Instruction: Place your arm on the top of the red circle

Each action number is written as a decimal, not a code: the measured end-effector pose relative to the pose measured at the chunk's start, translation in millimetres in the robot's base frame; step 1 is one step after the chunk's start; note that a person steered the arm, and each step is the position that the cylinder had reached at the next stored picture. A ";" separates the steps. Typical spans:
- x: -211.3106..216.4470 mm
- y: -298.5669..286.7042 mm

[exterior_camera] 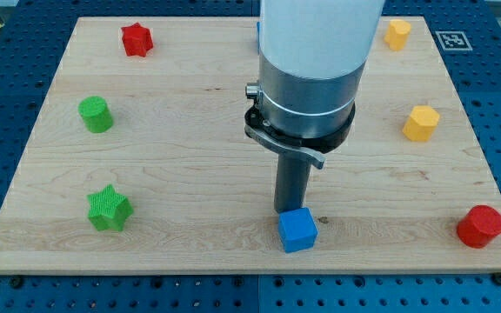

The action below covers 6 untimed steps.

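**Operator:** Where did the red circle (480,226) sit, and where was the tip (290,211)?

**Technician:** The red circle lay at the view's lower right, close to the board's (198,130) right edge and bottom corner. The tip stood low in the middle of the board, just behind the blue cube (297,229), touching it or very nearly; the exact contact could not be told. The two were well apart, with bare wood between them.

**Operator:** State of the tool?

**Technician:** The arm carried a plain rod and no clamp. It grasped nothing and could only push.

**Operator:** What could have gone wrong from there?

**Technician:** Three faults were judged likely. First, a straight sweep toward the view's right could have dragged the blue cube along, since it sat against the tip. Second, the task asked for a position above the red circle, meaning on its far side toward the view's top; an approach aimed at the block itself could have knocked it off the nearby edge. Third, a path too far toward the view's top could have brushed the yellow block (421,123) at the right side.

**Operator:** Which way did the red circle point?

**Technician:** It stood upright, with its long axis vertical. Being round or nearly so, it showed no clear heading in the board's plane.
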<state>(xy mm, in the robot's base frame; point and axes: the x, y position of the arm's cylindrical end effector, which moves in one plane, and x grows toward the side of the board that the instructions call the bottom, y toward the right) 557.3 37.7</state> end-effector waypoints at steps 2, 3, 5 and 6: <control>-75.4 7.7; -71.5 52.5; -32.0 98.5; -32.2 165.5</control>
